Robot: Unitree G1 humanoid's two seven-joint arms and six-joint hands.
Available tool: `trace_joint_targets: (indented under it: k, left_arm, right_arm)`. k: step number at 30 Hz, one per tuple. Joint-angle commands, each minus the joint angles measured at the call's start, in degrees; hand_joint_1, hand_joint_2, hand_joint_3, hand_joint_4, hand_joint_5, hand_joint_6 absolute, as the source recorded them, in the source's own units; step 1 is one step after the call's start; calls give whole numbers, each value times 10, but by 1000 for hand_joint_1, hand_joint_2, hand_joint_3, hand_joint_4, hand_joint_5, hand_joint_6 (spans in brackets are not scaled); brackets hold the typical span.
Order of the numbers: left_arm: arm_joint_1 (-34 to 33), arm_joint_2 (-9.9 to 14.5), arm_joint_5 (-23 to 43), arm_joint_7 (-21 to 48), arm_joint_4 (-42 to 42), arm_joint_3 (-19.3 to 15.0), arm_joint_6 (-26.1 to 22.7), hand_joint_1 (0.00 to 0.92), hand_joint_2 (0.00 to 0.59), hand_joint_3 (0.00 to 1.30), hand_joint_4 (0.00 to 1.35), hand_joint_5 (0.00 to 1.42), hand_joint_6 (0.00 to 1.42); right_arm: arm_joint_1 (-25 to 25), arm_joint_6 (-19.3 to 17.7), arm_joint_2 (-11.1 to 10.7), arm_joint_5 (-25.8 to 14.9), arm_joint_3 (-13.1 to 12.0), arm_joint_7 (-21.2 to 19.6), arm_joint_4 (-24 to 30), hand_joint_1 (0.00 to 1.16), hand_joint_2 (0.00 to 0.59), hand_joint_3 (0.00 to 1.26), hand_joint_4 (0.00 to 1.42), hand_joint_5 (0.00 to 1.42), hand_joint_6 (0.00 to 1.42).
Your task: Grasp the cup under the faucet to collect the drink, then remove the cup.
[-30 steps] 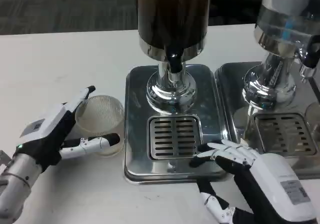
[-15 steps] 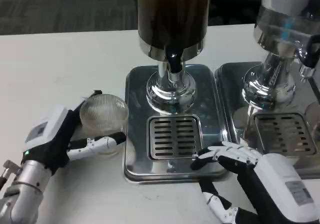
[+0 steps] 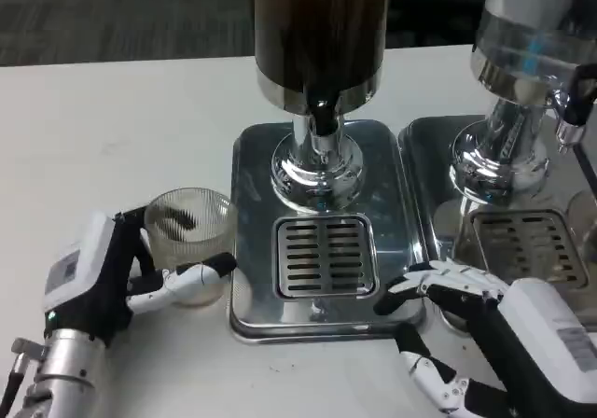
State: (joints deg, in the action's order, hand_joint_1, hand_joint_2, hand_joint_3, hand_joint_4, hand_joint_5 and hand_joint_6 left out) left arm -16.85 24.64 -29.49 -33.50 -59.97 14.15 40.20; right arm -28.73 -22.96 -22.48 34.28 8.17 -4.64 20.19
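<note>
One clear ribbed cup (image 3: 188, 234) stands on the white table (image 3: 112, 119); two drink dispensers are in sight, one with dark liquid (image 3: 322, 26) and one pale (image 3: 532, 26); each has one black faucet (image 3: 323, 118), (image 3: 571, 110), so two faucets; two steel drip trays (image 3: 252, 250), (image 3: 424, 157), each with one slotted grate (image 3: 324, 257), (image 3: 524, 259); two hands, left hand (image 3: 112, 283) and right hand (image 3: 504, 329).

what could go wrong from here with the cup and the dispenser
The left hand holds the clear cup beside the steel drip tray, not on the grille under the faucet; a pour now would probably miss. The tray's raised edge could catch the cup. The right hand, resting by the tray's corner, might get bumped.
</note>
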Motion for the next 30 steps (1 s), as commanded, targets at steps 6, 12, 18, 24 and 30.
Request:
trace_joint_targets:
  k: [6, 12, 18, 24, 30]
  left_arm:
    - [60, 26, 18, -29, 73, -52, 32, 448, 1, 824, 985, 1191, 1424]
    - [99, 23, 30, -4, 177, -82, 46, 446, 0, 834, 985, 1193, 1424]
    - [114, 1, 41, 35, 251, -90, 32, 436, 0, 834, 983, 1193, 1424]
    - [101, -27, 32, 69, 265, -81, 15, 431, 0, 834, 983, 1181, 1424]
    - [73, -49, 16, 89, 234, -64, -1, 431, 0, 834, 983, 1180, 1424]
  right_arm:
    - [-5, -11, 4, -8, -1, 2, -5, 476, 511, 533, 371, 259, 216]
    - [-4, -12, 9, -12, 0, 2, -7, 479, 511, 533, 378, 261, 218]
    - [-2, -18, 13, -15, -4, 0, -6, 476, 500, 533, 390, 261, 228]
    - [-9, -20, 18, -16, -10, -1, 0, 475, 498, 533, 390, 263, 229]
    - [-19, -22, 23, -15, -16, -5, 7, 473, 498, 533, 390, 265, 230]
